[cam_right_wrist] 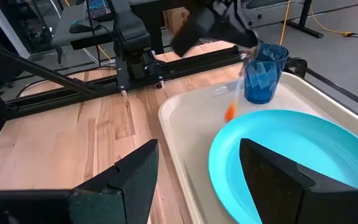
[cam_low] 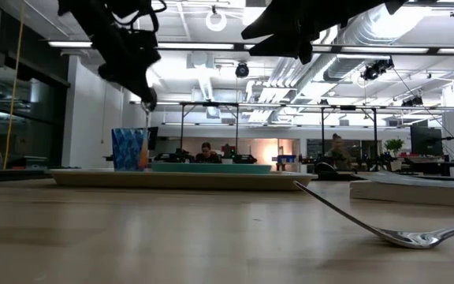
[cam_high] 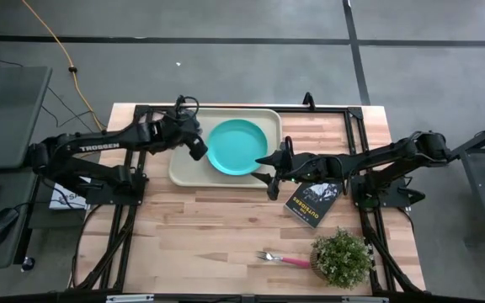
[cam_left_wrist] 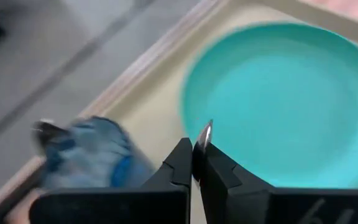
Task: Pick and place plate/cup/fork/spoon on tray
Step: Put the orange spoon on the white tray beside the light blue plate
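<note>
The cream tray (cam_high: 183,172) lies at the table's far middle, with the turquoise plate (cam_high: 238,145) flat on it. The blue cup (cam_right_wrist: 265,73) stands upright in the tray's far left corner; in the high view my left arm hides it. My left gripper (cam_high: 198,150) is above the tray, between cup and plate, shut on the spoon (cam_right_wrist: 234,99). My right gripper (cam_high: 271,173) is open and empty over the plate's right rim and the tray's near right corner. The fork (cam_high: 281,259) lies flat on the table near the front, its handle toward the right. My left gripper pinches the spoon's silver end (cam_left_wrist: 205,132) between its two fingers, and a sliver of metal shows past the fingertips. The fingers slant down from above. The spoon hangs below them, orange handle end (cam_right_wrist: 230,112) lowest, over the tray floor beside the cup.
A black book (cam_high: 312,202) lies on the table just right of the tray's near corner, under my right arm. A small potted plant (cam_high: 341,257) stands at the front right, next to the fork. Bare wood lies in front of the tray.
</note>
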You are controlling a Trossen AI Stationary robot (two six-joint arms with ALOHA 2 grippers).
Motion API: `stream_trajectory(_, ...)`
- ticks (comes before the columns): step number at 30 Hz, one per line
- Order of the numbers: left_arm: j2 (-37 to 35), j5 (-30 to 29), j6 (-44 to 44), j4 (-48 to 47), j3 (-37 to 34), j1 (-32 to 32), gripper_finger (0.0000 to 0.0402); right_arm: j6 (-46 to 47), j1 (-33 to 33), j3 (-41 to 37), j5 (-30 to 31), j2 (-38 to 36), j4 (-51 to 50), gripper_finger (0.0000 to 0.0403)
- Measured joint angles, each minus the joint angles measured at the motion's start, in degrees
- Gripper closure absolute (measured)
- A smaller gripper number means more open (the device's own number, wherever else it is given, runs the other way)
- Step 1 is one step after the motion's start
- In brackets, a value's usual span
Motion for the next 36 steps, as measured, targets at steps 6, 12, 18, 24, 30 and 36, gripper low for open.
stream_trajectory(6, 1.1, 4.8, -2.7, -17.8, 9.5, 0.0, 0.0401, 0.0, 0.0, 0.0, -0.1, 0.0, 0.0, 0.0187)
stream_trajectory(12, 2.7, 10.9, -2.6, -18.8, 11.4, 3.7, 0.0401, 0.2, 0.0, 0.0, -0.3, 0.0, 0.0, 0.0187)
stream_trajectory(18, 9.7, 17.9, -2.5, -18.6, 11.3, 9.2, 0.0401, 0.2, 0.0, 0.0, -0.4, 0.0, 0.0, 0.0187)
stream_trajectory(24, 16.7, 20.4, -1.2, -15.0, 11.3, 11.9, 0.0401, 0.1, 0.0, 0.0, -0.4, 0.0, 0.0, 0.0187)
stream_trajectory(30, 19.9, 21.3, -1.8, -14.0, 11.3, 13.3, 0.0402, 0.2, 0.0, 0.0, -0.4, 0.0, -0.7, 0.0187)
stream_trajectory(36, 22.0, 20.2, -2.7, -13.9, 11.3, 13.3, 0.0402, 0.5, 0.0, 0.0, -0.4, 0.0, -0.9, 0.0187)
